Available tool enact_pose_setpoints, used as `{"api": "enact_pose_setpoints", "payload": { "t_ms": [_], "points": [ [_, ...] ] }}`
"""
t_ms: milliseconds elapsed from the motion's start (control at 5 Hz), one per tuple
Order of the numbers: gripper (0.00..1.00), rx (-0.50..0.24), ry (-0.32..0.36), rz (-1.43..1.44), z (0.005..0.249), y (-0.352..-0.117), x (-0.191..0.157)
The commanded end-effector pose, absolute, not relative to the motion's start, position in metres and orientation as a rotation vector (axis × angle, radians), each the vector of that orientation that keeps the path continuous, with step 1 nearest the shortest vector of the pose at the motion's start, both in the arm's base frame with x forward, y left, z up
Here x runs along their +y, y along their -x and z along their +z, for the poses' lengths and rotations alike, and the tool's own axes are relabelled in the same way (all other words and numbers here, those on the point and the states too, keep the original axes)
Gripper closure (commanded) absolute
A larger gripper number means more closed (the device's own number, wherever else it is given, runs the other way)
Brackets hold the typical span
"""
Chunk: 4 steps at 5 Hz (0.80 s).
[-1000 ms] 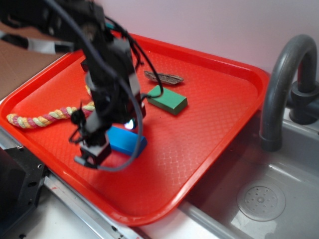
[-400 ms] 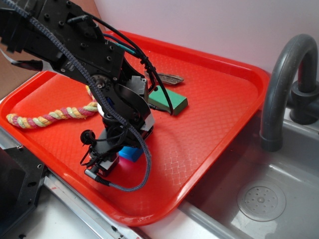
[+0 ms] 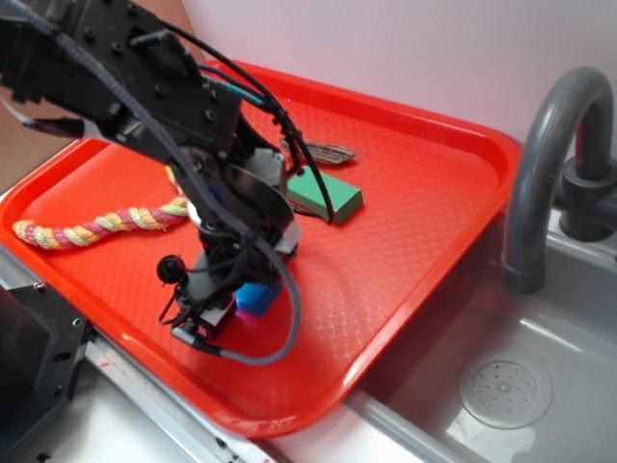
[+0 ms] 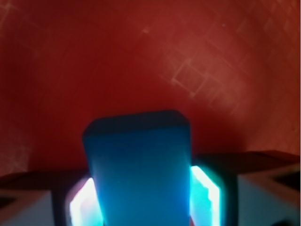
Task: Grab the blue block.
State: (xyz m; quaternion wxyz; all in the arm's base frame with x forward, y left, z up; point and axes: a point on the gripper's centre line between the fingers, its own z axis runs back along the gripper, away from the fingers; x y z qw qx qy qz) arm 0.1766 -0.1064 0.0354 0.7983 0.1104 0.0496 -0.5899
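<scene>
The blue block (image 3: 256, 298) lies on the red tray (image 3: 424, 241) near its front edge, mostly covered by the black arm. My gripper (image 3: 243, 292) is lowered straight over it. In the wrist view the blue block (image 4: 138, 165) fills the gap between my gripper's (image 4: 143, 202) two fingers. The glowing left pad (image 4: 82, 200) and right pad (image 4: 205, 190) press against its two long sides, so the gripper is shut on the block. The block's bottom rests on or just above the tray; I cannot tell which.
A green block (image 3: 326, 195) lies behind the arm, with a brown flat piece (image 3: 318, 150) beyond it. A coloured rope (image 3: 96, 224) stretches along the tray's left. A grey faucet (image 3: 540, 164) and a sink (image 3: 501, 386) stand to the right.
The arm swung over the blue block and came down on it. Since 0.4 s ago the gripper sank slightly and its fingers closed onto the block's sides.
</scene>
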Motion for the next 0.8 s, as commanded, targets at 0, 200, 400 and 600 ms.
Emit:
{"api": "enact_pose_setpoints", "payload": {
  "t_ms": [0,200,400,600],
  "points": [
    [1.0,0.001,-0.239,-0.869,0.117,-0.213,-0.083],
    [1.0,0.044,-0.166,-0.623,0.165,-0.217,-0.06],
    [1.0,-0.072,-0.116,-0.37,0.206,-0.198,-0.032],
    [1.0,-0.123,0.045,-0.113,0.234,-0.179,-0.001]
  ]
}}
